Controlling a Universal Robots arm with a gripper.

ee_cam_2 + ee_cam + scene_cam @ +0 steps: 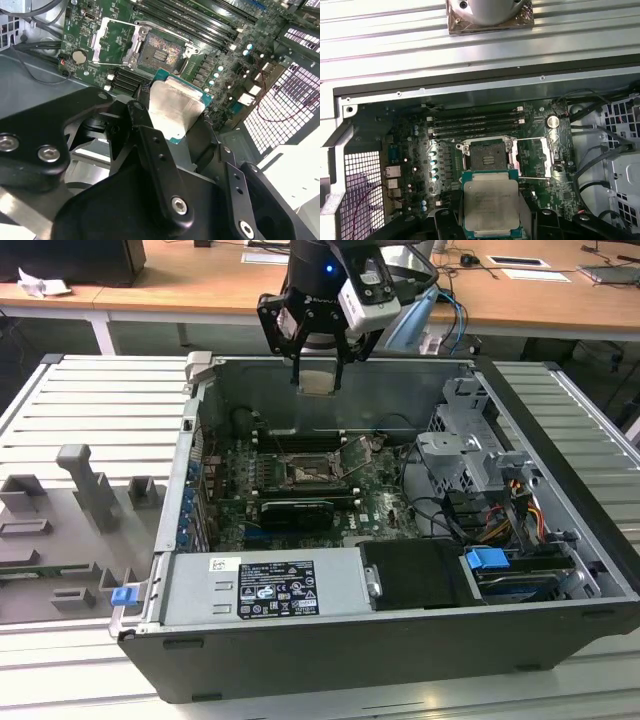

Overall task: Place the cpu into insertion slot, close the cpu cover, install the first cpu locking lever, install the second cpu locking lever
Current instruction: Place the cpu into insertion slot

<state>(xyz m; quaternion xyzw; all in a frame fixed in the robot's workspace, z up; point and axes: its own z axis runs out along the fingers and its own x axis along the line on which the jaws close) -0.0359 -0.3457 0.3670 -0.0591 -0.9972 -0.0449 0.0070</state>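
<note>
My gripper (318,368) hangs above the open computer case, shut on the cpu (318,380), a flat square chip with a silvery top and green edge. Both wrist views show the cpu (172,107) (490,205) clamped between black fingers (144,116), above the green board and offset from the insertion slot (162,50) (487,156). That slot (312,472) is a dark square socket with a silver rim and nothing in it. The cpu cover (537,157) (116,42) is swung open beside the socket, lying over the board. Thin wire levers (535,178) stand loose along the cover.
Long black memory slots (475,122) run beside the socket. A black graphics card (295,512), a grey power supply (265,585), a drive cage (470,455) and cables (520,510) crowd the case. Grey fixtures (90,490) stand on the ribbed table at the exterior view's left.
</note>
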